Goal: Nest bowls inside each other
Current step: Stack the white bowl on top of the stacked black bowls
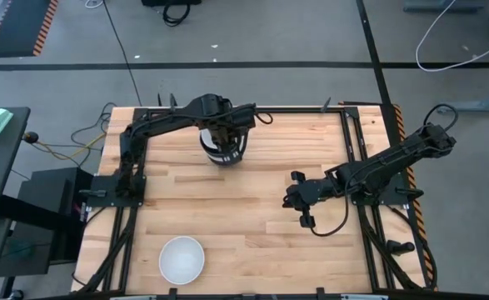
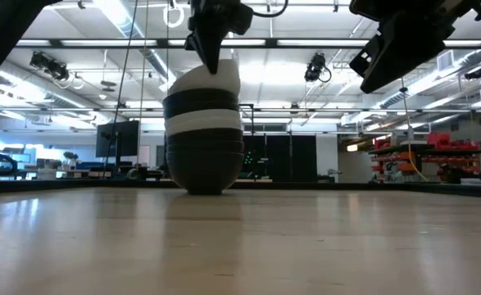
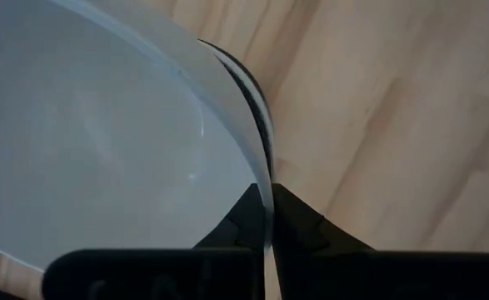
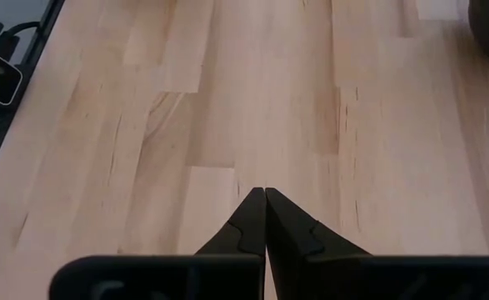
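Note:
A stack of nested black and white bowls [image 2: 205, 147] stands on the table's far middle [image 1: 225, 152]. A white bowl [image 2: 217, 82] sits tilted on top of the stack, and my left gripper [image 1: 222, 133] is shut on its rim from above. Another white bowl [image 1: 182, 258] rests alone, mouth up, near the front left edge. My right gripper [image 1: 298, 200] hangs shut over the table's right half, holding nothing; its closed fingertips [image 4: 265, 193] hover above bare wood. My left gripper pinches the top white bowl's rim [image 3: 266, 179] with one finger inside the bowl and one outside. The fingers [image 2: 210, 57] point down from above. The bowl is tilted, its held side raised [image 2: 224, 70], its lower part on the stack's top.
Black frame rails [image 1: 352, 142] run along the table's sides and far edge. Wood lies bare between the stack and the lone white bowl, and in front of my right gripper.

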`<state>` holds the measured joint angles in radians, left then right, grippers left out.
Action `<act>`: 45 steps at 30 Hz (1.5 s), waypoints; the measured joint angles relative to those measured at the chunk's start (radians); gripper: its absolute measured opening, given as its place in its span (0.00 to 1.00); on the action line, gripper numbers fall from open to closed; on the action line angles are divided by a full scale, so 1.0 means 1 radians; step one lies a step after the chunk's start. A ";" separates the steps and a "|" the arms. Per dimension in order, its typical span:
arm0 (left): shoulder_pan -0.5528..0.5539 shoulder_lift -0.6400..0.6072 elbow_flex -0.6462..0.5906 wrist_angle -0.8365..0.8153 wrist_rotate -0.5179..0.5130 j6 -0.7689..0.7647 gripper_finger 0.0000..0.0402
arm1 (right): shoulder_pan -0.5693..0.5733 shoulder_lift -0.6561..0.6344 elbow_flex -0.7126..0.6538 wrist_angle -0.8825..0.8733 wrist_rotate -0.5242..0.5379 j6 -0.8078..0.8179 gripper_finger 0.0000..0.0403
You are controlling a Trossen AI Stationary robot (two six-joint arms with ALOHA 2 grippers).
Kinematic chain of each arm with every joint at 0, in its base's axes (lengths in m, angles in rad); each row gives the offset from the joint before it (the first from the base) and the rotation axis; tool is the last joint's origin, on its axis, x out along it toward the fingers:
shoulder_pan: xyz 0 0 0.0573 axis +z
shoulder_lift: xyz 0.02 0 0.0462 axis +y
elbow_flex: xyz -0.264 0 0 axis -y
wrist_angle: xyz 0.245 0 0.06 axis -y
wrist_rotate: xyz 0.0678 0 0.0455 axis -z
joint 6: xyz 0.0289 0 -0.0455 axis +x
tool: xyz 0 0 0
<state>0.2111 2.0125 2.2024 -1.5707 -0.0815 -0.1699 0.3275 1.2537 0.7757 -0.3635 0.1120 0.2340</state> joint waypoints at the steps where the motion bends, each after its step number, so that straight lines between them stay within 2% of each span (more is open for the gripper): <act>1: 0.000 0.000 0.000 0.000 0.010 -0.002 0.03 | 0.000 0.000 0.000 0.000 0.000 0.000 0.02; 13: 0.006 0.019 -0.002 -0.001 0.043 -0.075 0.03 | 0.003 0.000 0.000 0.000 0.000 -0.006 0.02; 18: 0.043 0.048 -0.070 0.009 0.088 -0.092 0.03 | 0.003 0.000 0.000 -0.003 0.000 -0.009 0.01; 26: 0.049 0.030 -0.105 -0.003 -0.006 -0.086 0.05 | 0.003 0.000 0.000 -0.003 0.000 -0.022 0.01; 33: 0.051 0.016 -0.105 -0.002 -0.009 -0.114 0.10 | 0.003 0.000 0.000 -0.002 0.000 -0.024 0.03; 40: 0.053 0.013 -0.105 0.000 -0.102 -0.126 0.08 | 0.003 0.000 0.000 -0.003 0.000 -0.003 0.03; 45: 0.053 0.005 -0.083 0.001 -0.125 -0.129 0.12 | 0.002 0.006 0.000 -0.004 0.000 0.000 0.03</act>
<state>0.2641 2.0171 2.1198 -1.5699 -0.2062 -0.2985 0.3294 1.2601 0.7757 -0.3671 0.1120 0.2345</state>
